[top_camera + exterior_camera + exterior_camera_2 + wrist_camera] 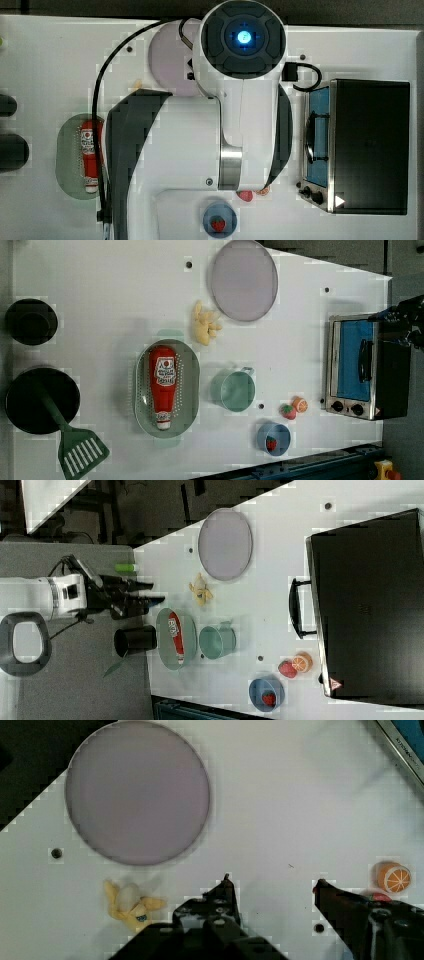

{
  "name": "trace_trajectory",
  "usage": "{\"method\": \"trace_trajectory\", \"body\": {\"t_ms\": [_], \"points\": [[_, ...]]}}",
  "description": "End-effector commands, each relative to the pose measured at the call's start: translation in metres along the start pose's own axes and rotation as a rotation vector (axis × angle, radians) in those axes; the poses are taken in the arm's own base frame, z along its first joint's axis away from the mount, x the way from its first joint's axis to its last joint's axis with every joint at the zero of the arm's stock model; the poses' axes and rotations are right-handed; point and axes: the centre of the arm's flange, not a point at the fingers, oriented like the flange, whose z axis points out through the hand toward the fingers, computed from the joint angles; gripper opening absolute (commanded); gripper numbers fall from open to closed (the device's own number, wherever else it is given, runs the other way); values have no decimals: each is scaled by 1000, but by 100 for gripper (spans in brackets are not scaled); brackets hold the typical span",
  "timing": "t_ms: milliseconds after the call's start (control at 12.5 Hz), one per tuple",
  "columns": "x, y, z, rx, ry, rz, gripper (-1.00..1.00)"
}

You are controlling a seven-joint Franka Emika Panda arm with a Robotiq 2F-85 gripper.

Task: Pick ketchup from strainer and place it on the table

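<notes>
The ketchup (163, 385), a slim red bottle with a white cap and label, lies lengthwise inside the pale green perforated strainer (192, 371) on the white table (100, 290). The top view shows the ketchup (90, 155) and strainer (67, 155) at the top view's left, beside the arm's dark link. In the right view my gripper (151, 593) hangs apart from the strainer (164, 645) and ketchup (175, 636), not touching them. Seen from the wrist, the gripper (273, 881) is open with bare table between its black fingers (225, 895).
A lilac plate (243, 280), a small knobbly yellow toy and a teal cup (235, 390) stand near the strainer. A toaster oven (360, 370), a blue bowl (274, 439) holding a strawberry, an orange half (300, 404), black pots (40, 400) and a green spatula (80, 450) ring the table.
</notes>
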Motion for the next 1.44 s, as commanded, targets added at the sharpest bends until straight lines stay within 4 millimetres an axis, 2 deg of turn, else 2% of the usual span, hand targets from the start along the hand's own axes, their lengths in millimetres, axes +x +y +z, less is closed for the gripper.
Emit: {"method": "trace_trajectory", "body": {"t_ms": [80,240,400,560,800,960,1200,1440], "points": [[-65,72,-73,-12,-12,119,59],[-73,60,-70,-18,-14,93,99],[-91,36,-64,-33,-13,35,100],[-117,0,-57,-29,10,-49,100],[-164,-58,-44,3,60,-188,100],[-199,-94,-29,17,71,-283,100],[-261,-141,5,15,47,-434,100],[-314,-171,47,-10,-18,-559,100]]}}
